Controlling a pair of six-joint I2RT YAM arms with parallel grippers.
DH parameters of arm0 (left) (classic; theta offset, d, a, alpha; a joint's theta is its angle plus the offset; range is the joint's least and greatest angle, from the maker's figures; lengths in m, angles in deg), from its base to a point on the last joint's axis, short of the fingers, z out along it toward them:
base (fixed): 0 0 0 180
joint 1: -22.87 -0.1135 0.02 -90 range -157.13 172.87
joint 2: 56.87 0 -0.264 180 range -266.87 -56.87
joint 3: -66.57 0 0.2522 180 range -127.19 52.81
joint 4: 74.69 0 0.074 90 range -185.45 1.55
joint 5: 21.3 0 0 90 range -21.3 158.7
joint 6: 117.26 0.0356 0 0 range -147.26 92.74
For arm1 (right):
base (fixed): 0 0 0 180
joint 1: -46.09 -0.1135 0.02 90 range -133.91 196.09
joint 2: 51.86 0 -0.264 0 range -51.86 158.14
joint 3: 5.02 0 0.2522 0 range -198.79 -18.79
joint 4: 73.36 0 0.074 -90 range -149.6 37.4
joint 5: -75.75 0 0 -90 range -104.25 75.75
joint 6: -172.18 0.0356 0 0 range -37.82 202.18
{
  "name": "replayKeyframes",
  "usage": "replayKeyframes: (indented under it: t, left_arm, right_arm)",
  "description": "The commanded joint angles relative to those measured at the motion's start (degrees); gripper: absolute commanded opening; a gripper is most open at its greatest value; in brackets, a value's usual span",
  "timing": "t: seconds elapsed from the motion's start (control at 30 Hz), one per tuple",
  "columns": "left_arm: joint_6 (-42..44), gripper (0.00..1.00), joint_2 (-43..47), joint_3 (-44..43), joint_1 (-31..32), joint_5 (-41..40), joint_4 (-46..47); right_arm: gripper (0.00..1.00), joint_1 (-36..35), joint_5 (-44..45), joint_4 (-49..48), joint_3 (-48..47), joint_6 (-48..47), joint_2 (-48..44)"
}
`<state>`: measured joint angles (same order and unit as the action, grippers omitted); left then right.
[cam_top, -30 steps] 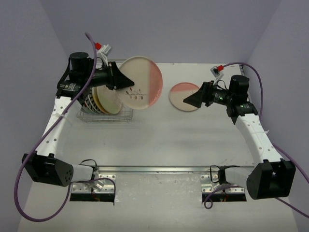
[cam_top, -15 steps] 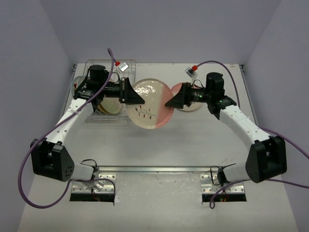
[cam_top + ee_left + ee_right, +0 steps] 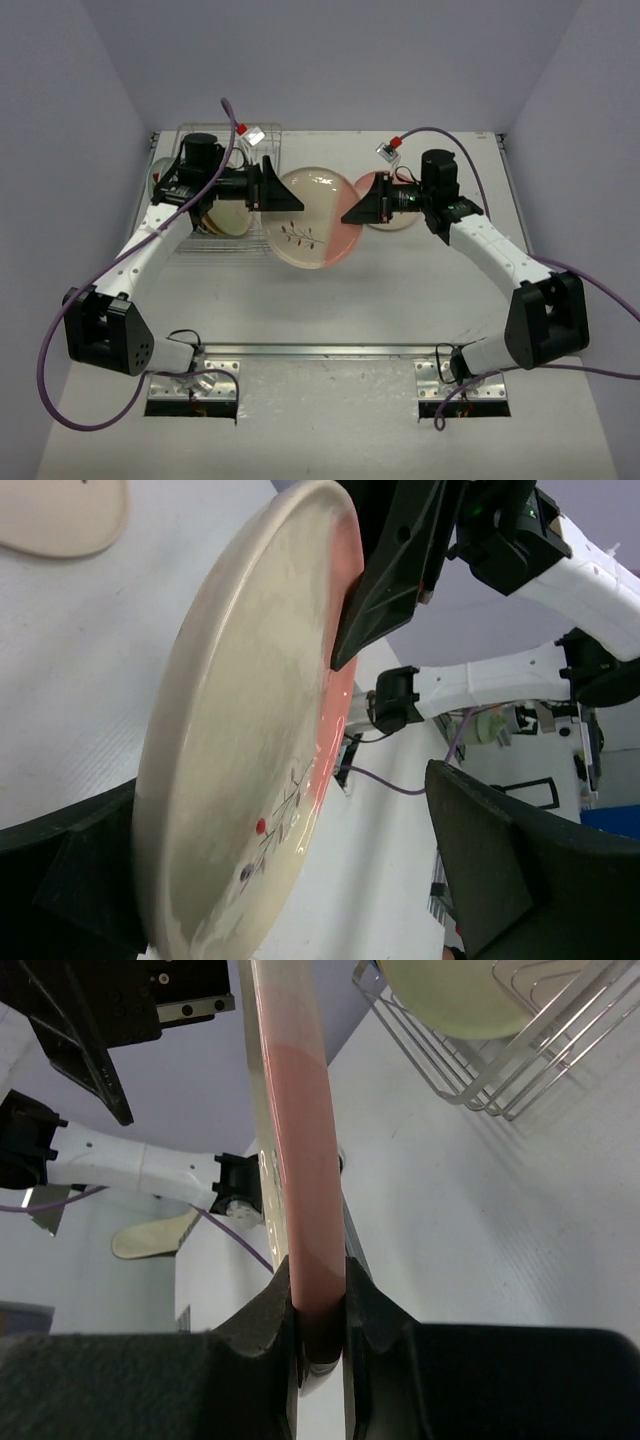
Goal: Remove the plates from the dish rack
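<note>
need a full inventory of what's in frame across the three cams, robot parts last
Cream round plate with pink segment and dark sprig: 1, in the air at table centre.
Pink-and-cream round plate: 1, flat on the table, partly hidden by the right gripper.
Silver wire dish rack: 1, far-left of the table.
Plates in the rack: a pale green-cream one shows, with yellow-tan edges behind it and another pale one at the rack's left, partly hidden, so the count is unclear.
White table: 1.
Purple cables: one per arm.
Left gripper: black, open, jaws either side of the sprig plate.
Right gripper: black, shut on the sprig plate's pink rim.
</note>
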<state>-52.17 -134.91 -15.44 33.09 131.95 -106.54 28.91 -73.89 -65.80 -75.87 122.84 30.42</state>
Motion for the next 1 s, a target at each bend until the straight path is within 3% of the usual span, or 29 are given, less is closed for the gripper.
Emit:
replayKeyframes:
  t: [0.0, 0.2, 0.4, 0.6, 0.97]
  left_arm:
    - [5.53, 1.00, 1.12, -6.00, -2.38, -6.56, -4.40]
    - [8.72, 1.00, 3.37, -9.69, -4.35, -17.10, -8.60]
    - [11.00, 1.00, 5.51, -13.60, -4.68, -30.67, -11.94]
    - [12.70, 1.00, 7.16, -14.04, -4.68, -33.81, -13.29]
    - [14.09, 1.00, 8.35, -10.17, -4.68, -33.55, -12.77]
  right_arm:
    - [0.00, 7.06, -1.62, -3.06, 1.18, 2.64, -2.04]
    - [0.00, 17.86, -4.90, -6.16, 4.81, 8.50, -0.50]
    - [0.00, 26.55, -1.92, -2.40, 2.97, 6.59, 6.21]
    - [0.00, 28.87, 2.06, 5.08, -3.15, -0.84, 15.19]
    - [0.00, 29.47, 6.37, 5.66, -9.68, -5.23, 23.76]
